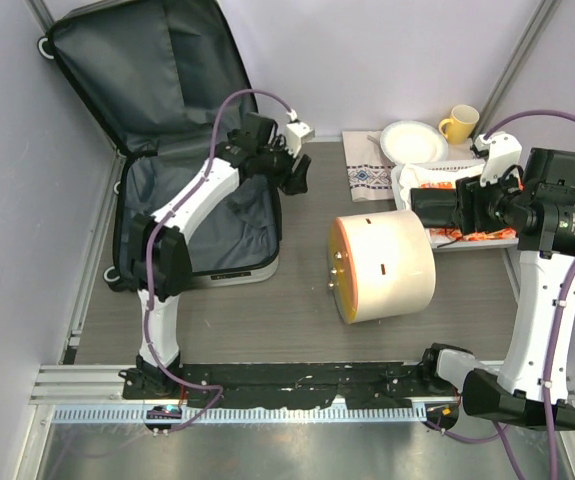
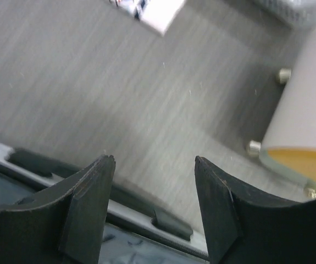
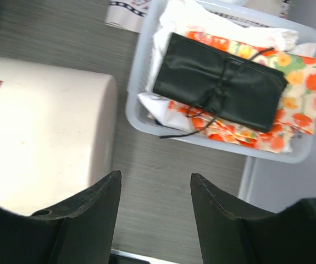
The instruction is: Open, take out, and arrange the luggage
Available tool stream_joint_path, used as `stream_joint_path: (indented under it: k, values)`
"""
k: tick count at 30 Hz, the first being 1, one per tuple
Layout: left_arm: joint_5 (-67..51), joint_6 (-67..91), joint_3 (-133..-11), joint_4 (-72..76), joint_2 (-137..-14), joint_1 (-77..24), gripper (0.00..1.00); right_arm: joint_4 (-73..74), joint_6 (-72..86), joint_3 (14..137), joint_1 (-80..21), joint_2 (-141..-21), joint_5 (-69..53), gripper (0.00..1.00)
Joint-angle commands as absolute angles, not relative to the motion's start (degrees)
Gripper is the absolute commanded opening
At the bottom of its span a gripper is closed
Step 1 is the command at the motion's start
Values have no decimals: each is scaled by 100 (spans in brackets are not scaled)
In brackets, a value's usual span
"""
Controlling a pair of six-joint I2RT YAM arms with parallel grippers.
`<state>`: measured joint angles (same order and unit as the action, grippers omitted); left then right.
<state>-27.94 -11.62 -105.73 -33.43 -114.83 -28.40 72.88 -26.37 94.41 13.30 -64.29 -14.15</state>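
Observation:
The luggage (image 1: 202, 215) lies open at the left, its lid (image 1: 147, 80) propped against the back corner, dark grey lining showing and nothing visible inside. My left gripper (image 1: 295, 180) hovers over the luggage's right rim (image 2: 147, 212); in the left wrist view it (image 2: 153, 159) is open, with bare table between the fingers. My right gripper (image 1: 417, 207) hangs over the white basket; in the right wrist view it (image 3: 155, 176) is open and holds nothing.
A cream drum-shaped object (image 1: 382, 268) with an orange end and small metal feet lies on its side mid-table. The white basket (image 3: 147, 104) at right holds a black tied pouch (image 3: 218, 82) on orange floral cloth. Behind are a patterned cloth (image 1: 367, 170), a plate (image 1: 412, 140) and a yellow mug (image 1: 459, 123).

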Motion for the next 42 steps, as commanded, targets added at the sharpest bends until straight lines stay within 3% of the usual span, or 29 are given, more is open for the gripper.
stream_joint_path:
  k: [1, 7, 15, 19, 35, 42]
  values:
    - [-2830, -748, -11705, -3085, -12110, -3338, 64, 7216, -2285, 9536, 1318, -6320, -2600, 61]
    - [-3155, -563, -12191, -3015, -12525, -3962, 64, 7488, -2276, 9589, 1318, -6434, -3067, 61]
    - [-3427, -325, -10716, -2251, -11751, -4605, 64, 7620, -2303, 9440, 1310, -6337, -3111, 61]
    - [-3445, -97, -10626, -2198, -11742, -4816, 65, 7585, -2294, 9334, 1310, -6328, -3190, 61]
    - [-4122, 554, -11566, -1863, -12603, -5291, 64, 7497, -2241, 9088, 1318, -6214, -3278, 61]
    - [-3754, 562, -11751, -2047, -12622, -5204, 66, 7436, -2206, 9035, 1310, -6249, -3453, 61]
